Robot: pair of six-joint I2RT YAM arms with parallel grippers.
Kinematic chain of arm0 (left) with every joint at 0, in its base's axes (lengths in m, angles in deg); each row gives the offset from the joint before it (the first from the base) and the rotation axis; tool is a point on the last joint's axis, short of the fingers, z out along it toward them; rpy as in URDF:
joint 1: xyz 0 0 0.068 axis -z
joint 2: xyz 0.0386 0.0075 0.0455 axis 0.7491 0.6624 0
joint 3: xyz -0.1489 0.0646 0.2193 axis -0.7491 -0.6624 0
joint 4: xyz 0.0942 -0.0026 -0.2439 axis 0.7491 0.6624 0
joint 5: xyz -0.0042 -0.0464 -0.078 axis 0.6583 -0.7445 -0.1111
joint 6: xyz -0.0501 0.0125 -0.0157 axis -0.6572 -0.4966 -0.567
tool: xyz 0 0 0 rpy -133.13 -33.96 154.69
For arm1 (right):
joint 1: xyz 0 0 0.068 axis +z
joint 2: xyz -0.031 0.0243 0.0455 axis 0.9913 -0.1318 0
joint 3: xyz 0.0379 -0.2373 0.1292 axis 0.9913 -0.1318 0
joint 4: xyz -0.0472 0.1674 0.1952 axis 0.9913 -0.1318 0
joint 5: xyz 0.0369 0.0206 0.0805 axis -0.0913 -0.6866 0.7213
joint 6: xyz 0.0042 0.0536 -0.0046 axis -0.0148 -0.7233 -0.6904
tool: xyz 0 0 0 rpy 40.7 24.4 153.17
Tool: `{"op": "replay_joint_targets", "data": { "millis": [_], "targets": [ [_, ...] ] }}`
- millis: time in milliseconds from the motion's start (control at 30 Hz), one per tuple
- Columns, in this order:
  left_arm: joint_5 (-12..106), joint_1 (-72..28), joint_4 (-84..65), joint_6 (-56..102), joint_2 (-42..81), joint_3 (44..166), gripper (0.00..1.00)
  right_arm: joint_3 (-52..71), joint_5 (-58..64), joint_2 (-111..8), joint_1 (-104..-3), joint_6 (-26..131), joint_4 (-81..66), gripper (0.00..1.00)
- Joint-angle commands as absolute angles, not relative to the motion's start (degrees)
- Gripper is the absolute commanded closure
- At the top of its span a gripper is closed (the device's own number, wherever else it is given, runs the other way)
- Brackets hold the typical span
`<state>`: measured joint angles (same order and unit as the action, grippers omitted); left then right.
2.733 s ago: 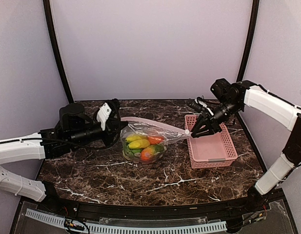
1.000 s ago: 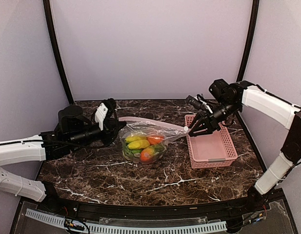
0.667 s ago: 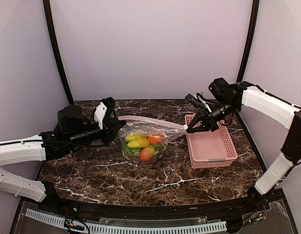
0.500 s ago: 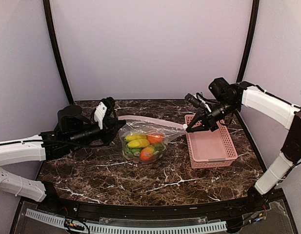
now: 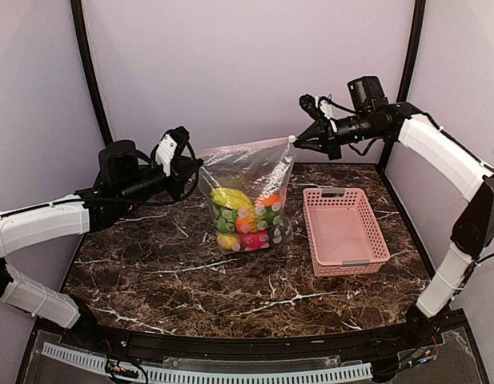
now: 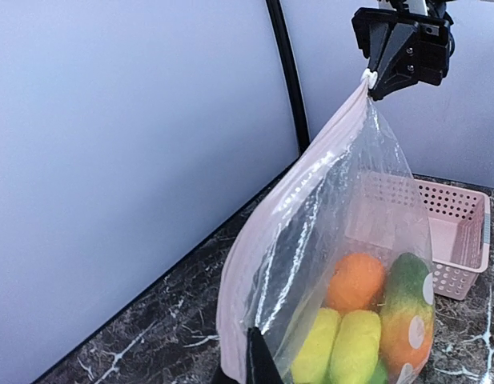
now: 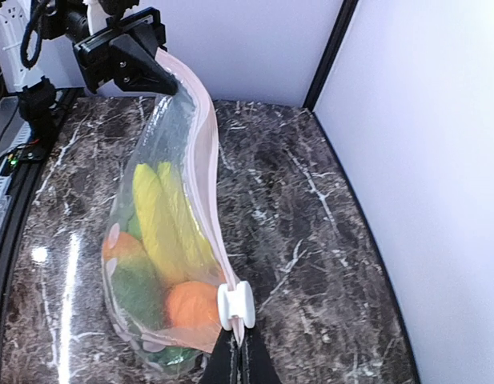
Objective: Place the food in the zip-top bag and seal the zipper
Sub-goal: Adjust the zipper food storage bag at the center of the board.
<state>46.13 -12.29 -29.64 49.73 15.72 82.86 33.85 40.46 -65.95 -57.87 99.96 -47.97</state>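
Observation:
The zip-top bag (image 5: 251, 180) hangs above the table, stretched between my two grippers. The food (image 5: 245, 220) fills its sagging bottom: yellow, orange, green and red pieces. The zipper (image 5: 248, 146) runs taut along the top edge. My left gripper (image 5: 197, 163) is shut on the bag's left corner. In the left wrist view its dark fingers (image 6: 259, 364) pinch the pale pink strip (image 6: 311, 172). My right gripper (image 5: 295, 141) is shut on the zipper's right end. In the right wrist view the white slider (image 7: 234, 305) sits just past my right gripper (image 7: 240, 342).
A pink slatted basket (image 5: 344, 232) stands on the marble table to the right of the bag, with nothing showing inside. Black frame posts (image 5: 93, 88) rise at the back corners. The purple back wall is close behind both grippers.
Both arms have risen and carried the bag off the table. It now hangs upright with the food dropped to its bottom. The right gripper has shut on the zipper's end.

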Motion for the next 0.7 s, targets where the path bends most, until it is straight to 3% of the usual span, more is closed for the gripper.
{"op": "replay_joint_targets", "data": {
  "millis": [0,100,333,567,667],
  "targets": [
    [39.46,-13.86,-28.43,57.37,16.70,89.43,0.99,37.91,41.61,-66.85,-59.09,98.62,-42.81,1.00],
    [35.79,-13.88,-26.03,58.08,15.97,89.21,0.99,33.98,43.00,-65.42,-59.05,100.02,-44.09,1.00],
    [29.24,-12.83,-26.85,57.38,12.80,75.39,0.99,18.04,46.21,-61.42,-56.07,102.29,-45.71,1.00],
    [34.45,-3.86,-16.97,63.16,10.71,72.21,0.99,11.53,42.63,-58.88,-49.84,103.81,-49.70,1.00],
    [35.79,-2.92,-17.13,61.30,8.15,70.70,0.91,11.39,42.28,-58.29,-49.18,104.20,-51.52,1.00]
  ]
}}
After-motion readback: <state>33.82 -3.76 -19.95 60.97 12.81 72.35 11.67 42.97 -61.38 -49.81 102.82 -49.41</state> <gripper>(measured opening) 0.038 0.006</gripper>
